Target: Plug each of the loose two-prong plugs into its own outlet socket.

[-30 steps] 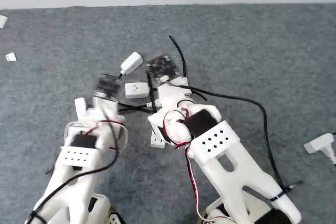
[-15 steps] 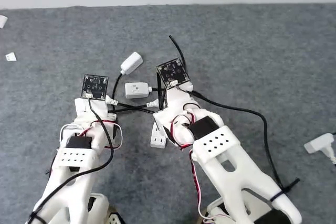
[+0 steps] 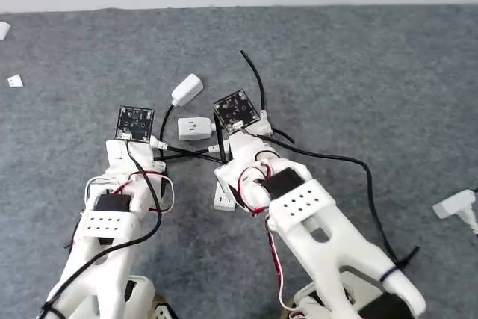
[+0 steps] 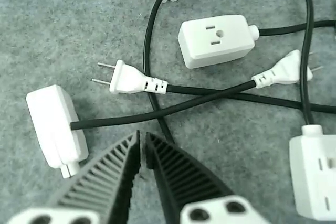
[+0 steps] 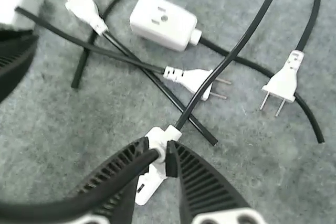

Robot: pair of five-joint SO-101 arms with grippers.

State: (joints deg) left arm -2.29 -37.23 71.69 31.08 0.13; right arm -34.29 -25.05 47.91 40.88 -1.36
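Observation:
My left gripper (image 4: 142, 136) hangs shut and empty over the grey carpet, just short of a two-prong plug (image 4: 128, 80) on a black cable. Past it lie an outlet socket (image 4: 215, 40) and a second plug (image 4: 283, 69); a white socket block (image 4: 52, 127) lies beside the fingers. My right gripper (image 5: 160, 145) holds a white plug by its cable end above a white outlet socket (image 5: 149, 182), whose black cable (image 5: 226, 61) runs away over a plug (image 5: 194, 80). Farther off are another socket (image 5: 163, 22) and two more plugs (image 5: 84, 6) (image 5: 283, 85). Both arms (image 3: 112, 214) (image 3: 299, 207) stand side by side.
Black cables (image 3: 187, 156) cross in a tangle between the two wrists. Another white socket (image 3: 187, 89) lies behind them, and one (image 3: 224, 198) beside the right arm. A white plug piece (image 3: 455, 205) sits at the far right edge. Small white bits (image 3: 15, 80) lie far left.
The left wrist pulled back a little to the left and settled. The right wrist swung right, then back left. The plugs and sockets on the carpet kept their places.

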